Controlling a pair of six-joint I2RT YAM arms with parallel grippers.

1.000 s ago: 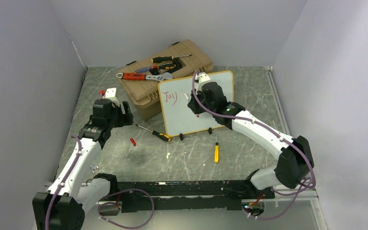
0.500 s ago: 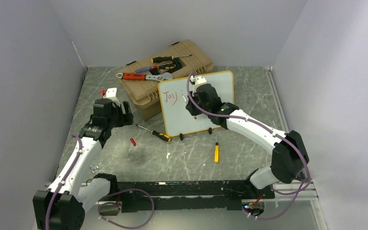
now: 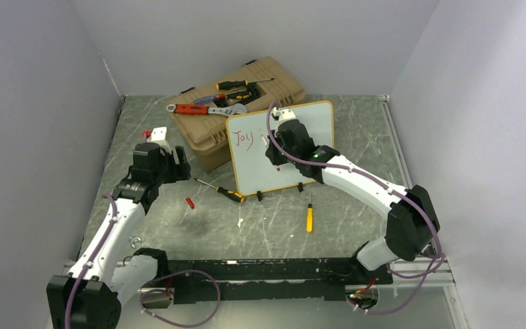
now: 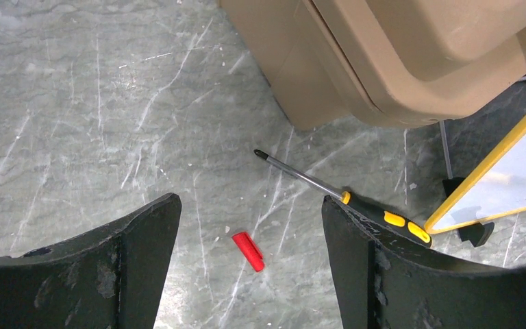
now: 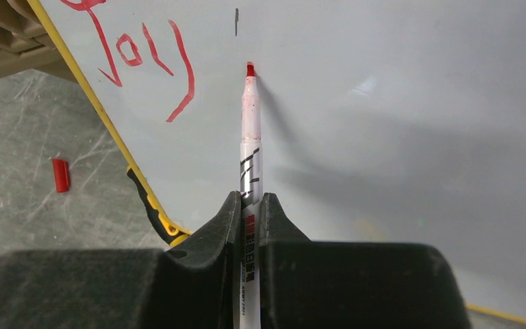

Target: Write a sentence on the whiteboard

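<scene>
Holding a red-tipped marker (image 5: pixel 250 130), my right gripper (image 5: pixel 248 205) has its jaws pressed together on the barrel, at the lower centre of the right wrist view. The marker points up the whiteboard (image 5: pixel 397 103), its tip just right of the written word. I cannot tell whether the tip touches the surface. The sentence (image 5: pixel 144 62) so far reads only "Joy" in red, at the board's upper left.

In the top view the whiteboard stands tilted at mid-frame on two black clip feet, just in front of the tan toolbox (image 3: pixel 281 86). My left gripper (image 4: pixel 246 205) hangs at the left of that view, fingers spread wide, gripping nothing. Below it on the grey table (image 4: pixel 75 103) lie a red cap (image 4: pixel 248 251) and a black-and-yellow screwdriver (image 4: pixel 356 202), whose handle is beside the board's lower left corner. A yellow-handled screwdriver (image 3: pixel 309 218) lies just below the board's feet.
</scene>
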